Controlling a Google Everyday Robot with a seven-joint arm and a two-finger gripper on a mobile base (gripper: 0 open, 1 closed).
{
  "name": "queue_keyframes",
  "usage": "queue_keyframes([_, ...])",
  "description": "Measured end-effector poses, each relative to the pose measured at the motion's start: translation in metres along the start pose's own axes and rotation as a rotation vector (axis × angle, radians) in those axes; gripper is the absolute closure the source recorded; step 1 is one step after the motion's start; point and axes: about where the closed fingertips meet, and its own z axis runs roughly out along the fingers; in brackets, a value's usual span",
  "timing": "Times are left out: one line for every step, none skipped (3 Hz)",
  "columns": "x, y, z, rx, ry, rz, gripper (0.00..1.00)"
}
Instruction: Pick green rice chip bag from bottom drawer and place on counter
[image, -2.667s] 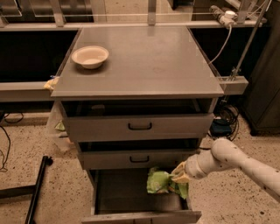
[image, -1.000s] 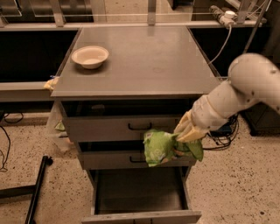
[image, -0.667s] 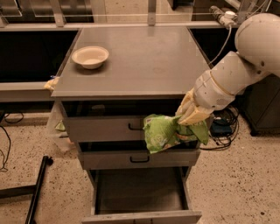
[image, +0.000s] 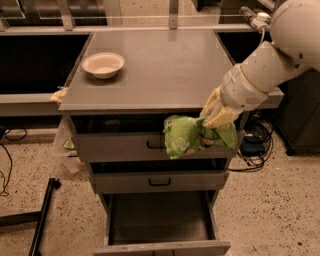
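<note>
- The gripper (image: 214, 118) hangs in the air in front of the cabinet, just above the level of the front right edge of the counter (image: 165, 75), at the end of the white arm (image: 265, 62) that comes in from the upper right.
- Its pale fingers (image: 210, 107) are clamped on the top of the green rice chip bag (image: 186, 136), which hangs below and to the left of the gripper.
- Directly behind the bag is the face of the top drawer (image: 120, 147); the bag covers part of that face and its right end.
- The counter's front edge lies just below and behind the gripper, between the bag and the counter top.
- Below the gripper is the middle drawer (image: 160, 181), and lower down the bottom drawer (image: 160, 220), pulled out with a bare grey floor.
- Far to the upper left of the gripper a white bowl (image: 103, 64) sits on the counter, well apart from the bag.
- Cables (image: 255, 145) lie on the floor just right of the gripper; a black stand leg (image: 42, 220) is far to the lower left.
- The bag is light green, crumpled and shiny, with pale print on its front.
</note>
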Motion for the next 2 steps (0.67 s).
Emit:
queue_keyframes([-0.014, -0.043, -0.032, 0.067, 0.036, -0.019, 1.00])
queue_keyframes([-0.021, -0.092, -0.063, 0.157, 0.063, -0.036, 1.00])
